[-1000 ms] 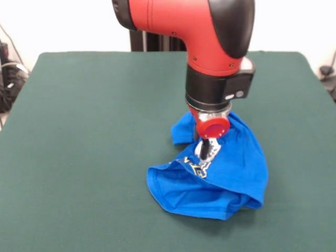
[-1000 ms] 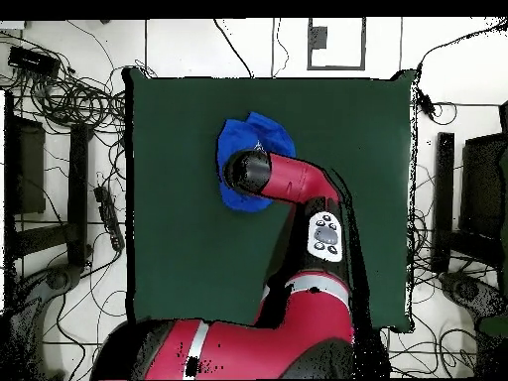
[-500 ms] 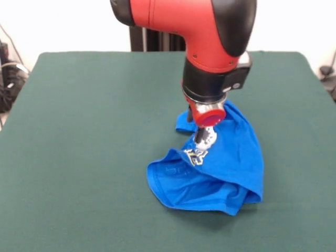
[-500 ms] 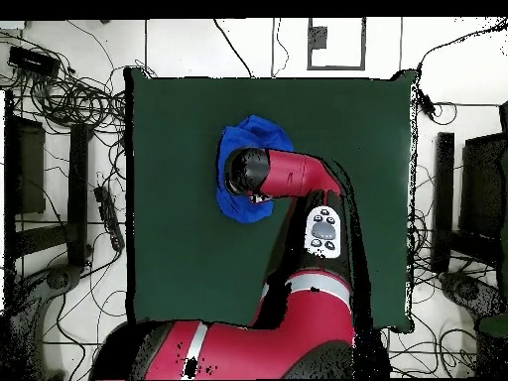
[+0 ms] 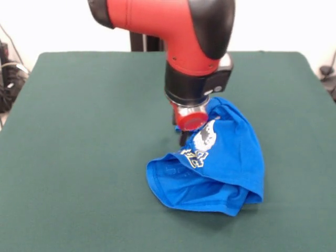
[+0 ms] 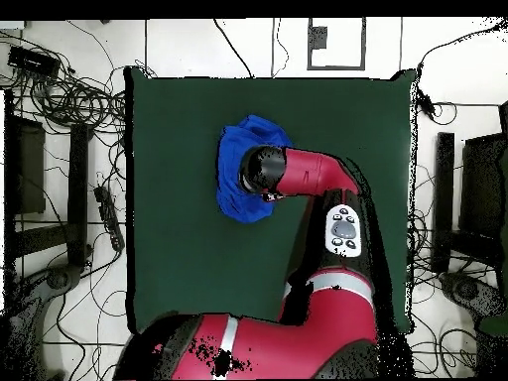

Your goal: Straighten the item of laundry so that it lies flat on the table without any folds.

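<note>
The item of laundry [image 5: 231, 168], a bright blue T-shirt, lies crumpled right of the table's [image 5: 79, 131] middle in the front view. Its white-grey print and yellow-white lettering face left, lying loosely on the table. My gripper [image 5: 186, 137] hangs under the red wrist at the shirt's upper left edge, open beside the print. Its lower hem is doubled over in thick folds. Seen from overhead, the shirt [image 6: 236, 164] bunches left of the arm's head, which hides the gripper, on the green table [image 6: 179, 258].
In the overhead view the red arm [image 6: 337, 228] reaches from the bottom edge up across the table's right half to the shirt. Cables [image 6: 69, 99] and dark equipment lie on the floor to the left and right of the table.
The wrist has moved left in the front view. The print has turned up into view, and the shirt's upper part has shifted back.
</note>
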